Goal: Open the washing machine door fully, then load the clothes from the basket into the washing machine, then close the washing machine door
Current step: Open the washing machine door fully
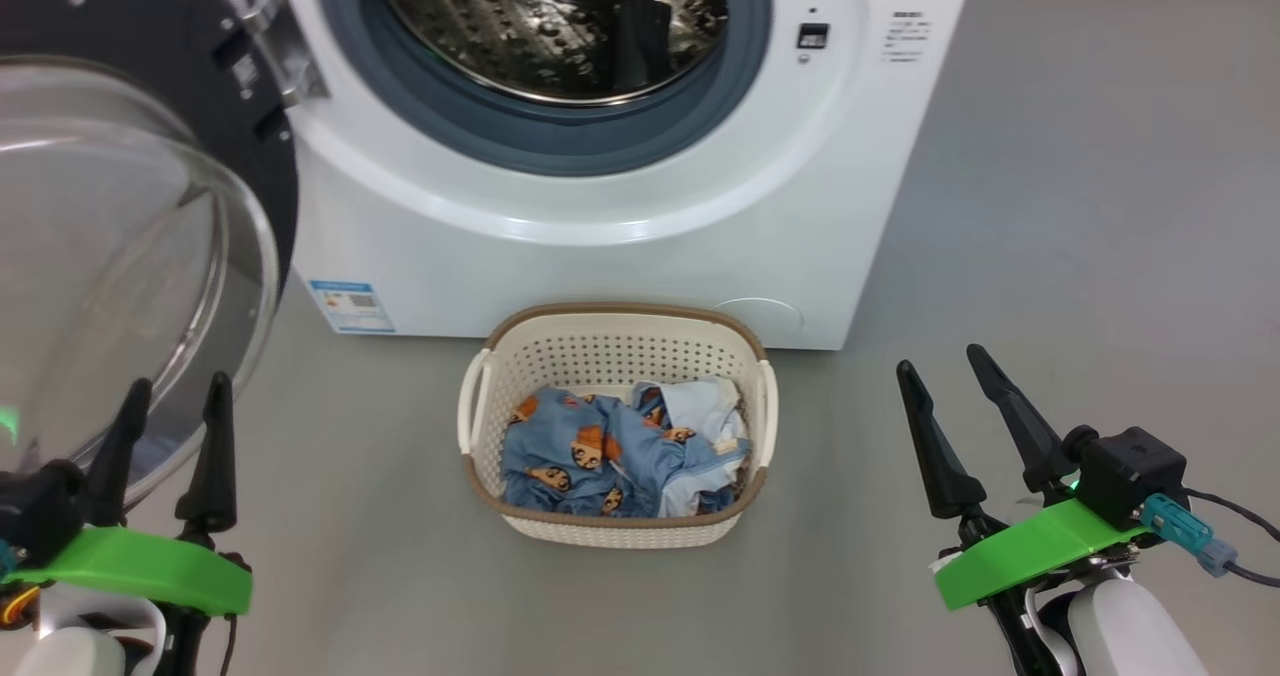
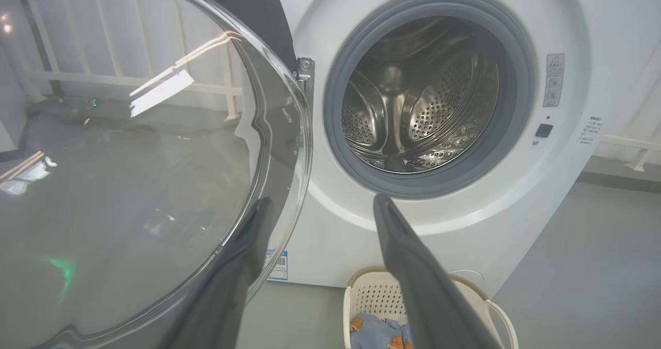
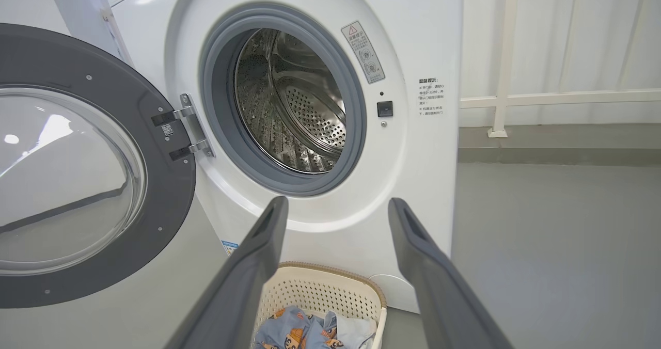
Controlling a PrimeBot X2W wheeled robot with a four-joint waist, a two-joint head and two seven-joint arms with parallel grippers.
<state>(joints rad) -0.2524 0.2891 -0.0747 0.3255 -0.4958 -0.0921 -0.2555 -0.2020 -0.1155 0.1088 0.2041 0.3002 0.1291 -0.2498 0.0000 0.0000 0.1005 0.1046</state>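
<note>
Left gripper (image 1: 176,396) at eight o'clock of the head view: fingers spread wide, empty, tips just beside the bulging glass of the washing machine door (image 1: 120,236). Seems swung well back at ten o'clock, clear of the opening, so probably time to start loading. Keep that arm off the glass when swinging inward. At twelve o'clock, the washing machine (image 1: 600,246), steel drum (image 1: 560,16) open to view. Below it at six o'clock, just in front of the white panel, the basket (image 1: 620,312), with the clothes (image 1: 610,451) bundled across most of its bottom. Come down from above, pinch deep into the blue fabric to gather the whole bundle, lift clear of the brown rim, then carry up past the grey gasket (image 1: 560,146). Right gripper (image 1: 940,361) at four o'clock: likewise parted and empty, well apart from the basket.
</note>
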